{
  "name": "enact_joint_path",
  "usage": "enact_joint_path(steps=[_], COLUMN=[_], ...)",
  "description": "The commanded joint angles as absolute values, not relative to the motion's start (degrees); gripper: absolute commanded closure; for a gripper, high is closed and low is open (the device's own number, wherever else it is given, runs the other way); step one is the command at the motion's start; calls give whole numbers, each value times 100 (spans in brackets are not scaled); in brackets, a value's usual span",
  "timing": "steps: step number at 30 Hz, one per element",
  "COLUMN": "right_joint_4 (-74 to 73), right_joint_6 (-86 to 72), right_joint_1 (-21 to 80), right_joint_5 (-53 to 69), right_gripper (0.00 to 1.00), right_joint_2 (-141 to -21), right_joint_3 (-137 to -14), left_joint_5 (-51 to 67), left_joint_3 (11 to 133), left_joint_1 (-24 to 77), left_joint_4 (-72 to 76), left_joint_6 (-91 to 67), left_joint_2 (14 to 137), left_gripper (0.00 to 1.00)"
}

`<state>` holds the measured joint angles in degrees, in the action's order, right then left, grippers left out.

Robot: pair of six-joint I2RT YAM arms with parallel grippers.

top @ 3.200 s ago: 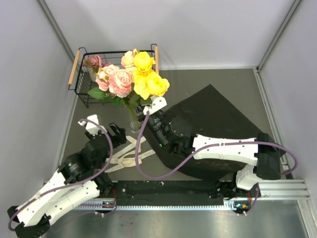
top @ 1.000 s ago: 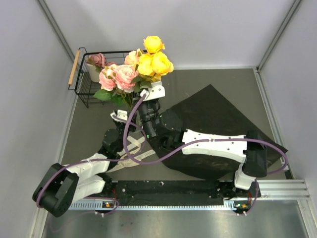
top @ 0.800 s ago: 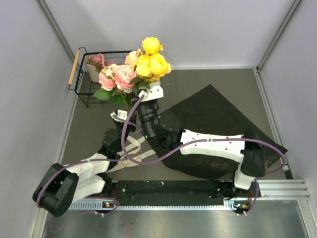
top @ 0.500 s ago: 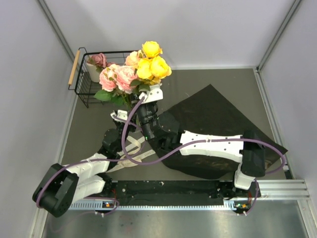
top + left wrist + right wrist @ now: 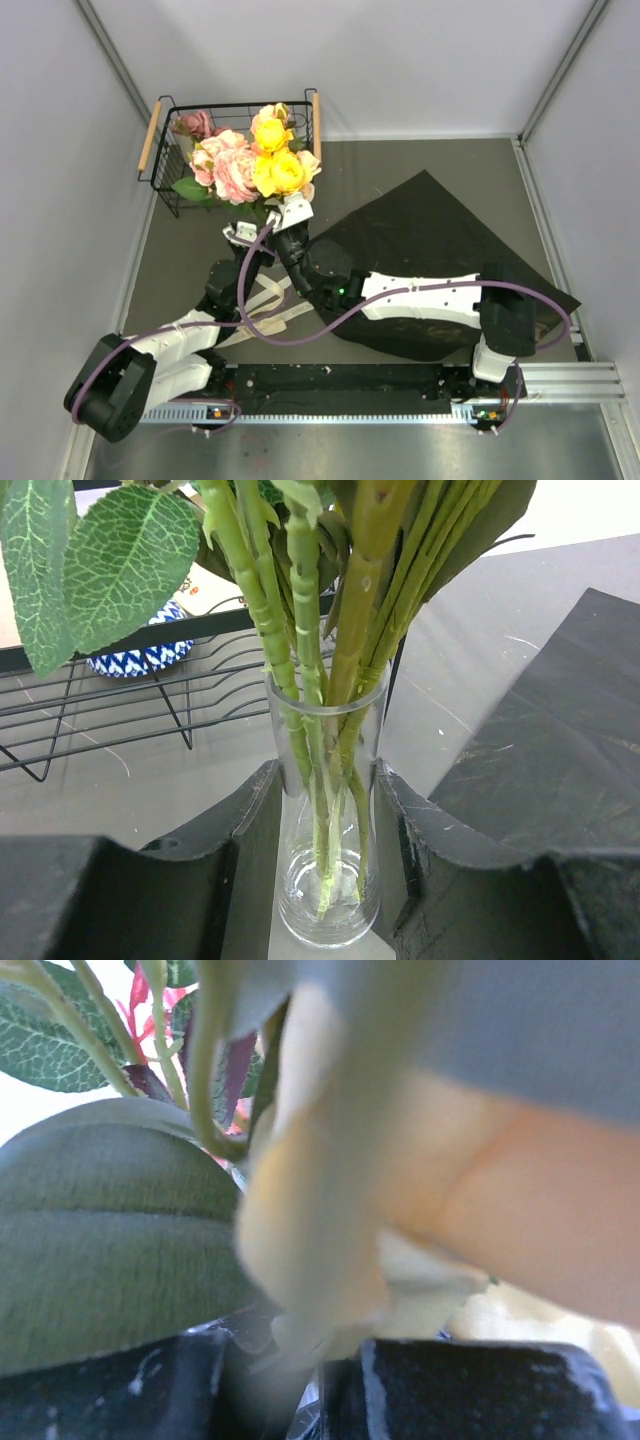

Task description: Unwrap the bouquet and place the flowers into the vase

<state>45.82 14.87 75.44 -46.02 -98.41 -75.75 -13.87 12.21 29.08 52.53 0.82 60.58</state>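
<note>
Tipping is the main risk here. Flowers stand with their stems down in the vase, which sits at about ten o'clock on the table, at five o'clock of the wire basket. In the left wrist view the stem ends reach the glass floor.

Left gripper clasps the vase at its waist, one finger on each side. Right gripper is pinched almost closed on the stems well above the rim, under the blooms.

Blooms look wide and top-heavy and the vase is narrow. If the left gripper lets go first, or the right one pulls off at an angle, the bunch could lever the glass over toward the basket at eleven o'clock. A leaf or stem snagged between the right fingers could lift the bunch out as that arm withdraws. Glass is slick, so a sideways tug could slide it from the left grip.

Paper at four o'clock and ribbon at seven lie clear of the vase.
</note>
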Motion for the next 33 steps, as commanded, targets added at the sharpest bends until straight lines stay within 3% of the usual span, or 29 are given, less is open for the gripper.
enact_joint_path(steps=[1, 8, 13, 22, 33], right_joint_4=[3984, 3814, 3385, 2277, 1960], right_joint_6=[1503, 1738, 1970, 705, -316], right_joint_1=[7418, 7163, 7224, 7409, 7058], right_joint_5=[-4210, -4359, -5239, -4940, -4570], right_gripper=[100, 100, 100, 100, 100], right_joint_2=[-9887, -10160, -10424, -10380, -10687], right_joint_3=[-7628, -7989, -8762, -8430, -8025], left_joint_5=[-1195, -1169, -1187, -1143, -1116], left_joint_3=[1389, 1380, 1371, 1380, 1406], left_joint_1=[2918, 2918, 2918, 2918, 2918], left_joint_4=[5221, 5150, 5142, 5124, 5106], left_joint_6=[53, 53, 44, 62, 62], left_joint_2=[6003, 5950, 5932, 5924, 5933], left_gripper=[100, 100, 100, 100, 100])
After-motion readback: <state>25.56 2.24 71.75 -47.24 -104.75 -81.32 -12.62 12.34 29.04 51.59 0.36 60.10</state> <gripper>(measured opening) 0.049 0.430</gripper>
